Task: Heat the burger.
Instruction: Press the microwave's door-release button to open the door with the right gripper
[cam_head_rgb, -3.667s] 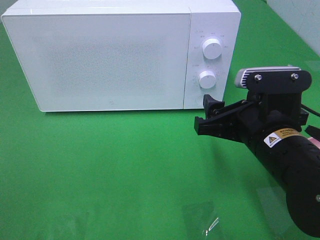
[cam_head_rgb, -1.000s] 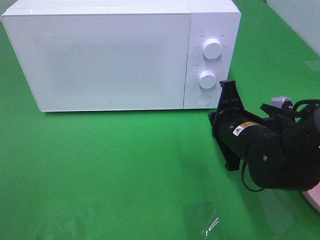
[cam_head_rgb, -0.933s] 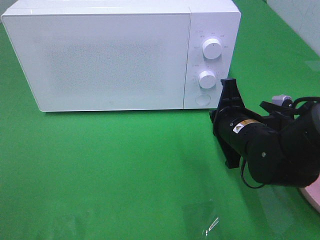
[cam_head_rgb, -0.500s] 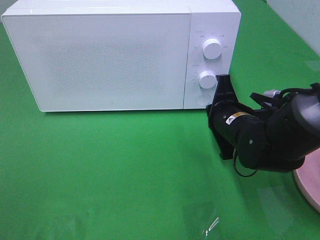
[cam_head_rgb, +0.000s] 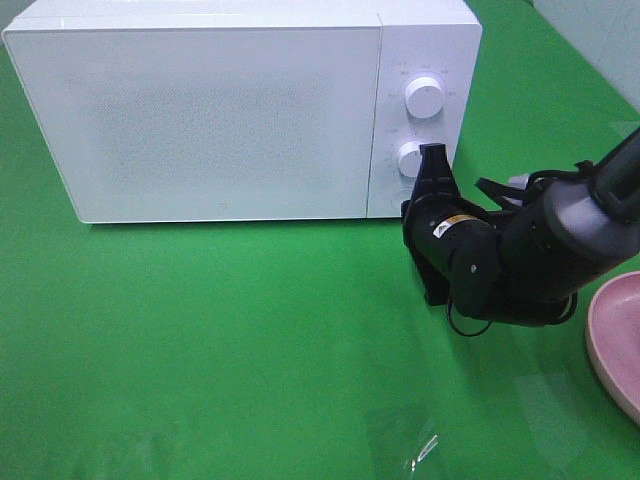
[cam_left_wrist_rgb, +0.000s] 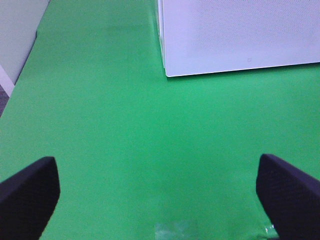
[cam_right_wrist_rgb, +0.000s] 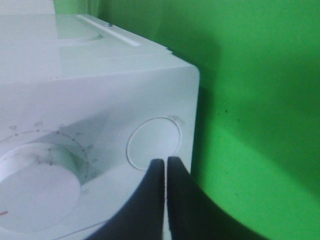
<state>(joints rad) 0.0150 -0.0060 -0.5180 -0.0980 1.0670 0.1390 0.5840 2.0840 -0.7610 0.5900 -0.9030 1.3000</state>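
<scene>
Jaws pressed together, the right gripper (cam_right_wrist_rgb: 165, 161) noses up to the microwave's (cam_head_rgb: 200, 110) round door button (cam_right_wrist_rgb: 154, 142), which wants a square, central push; the burger is nowhere in view, and the left gripper (cam_left_wrist_rgb: 159, 197) hangs spread wide.

Right arm (cam_head_rgb: 520, 255): glossy black, thick rounded barrel, right of frame.
Sticker (cam_head_rgb: 447, 224): white label with a yellow warning triangle.
Cable (cam_head_rgb: 462, 326): thin black loop under the arm.
Right gripper (cam_right_wrist_rgb: 165, 165): black tapered fingers.
Left gripper (cam_left_wrist_rgb: 159, 192): black rounded tips, lower corners.
</scene>
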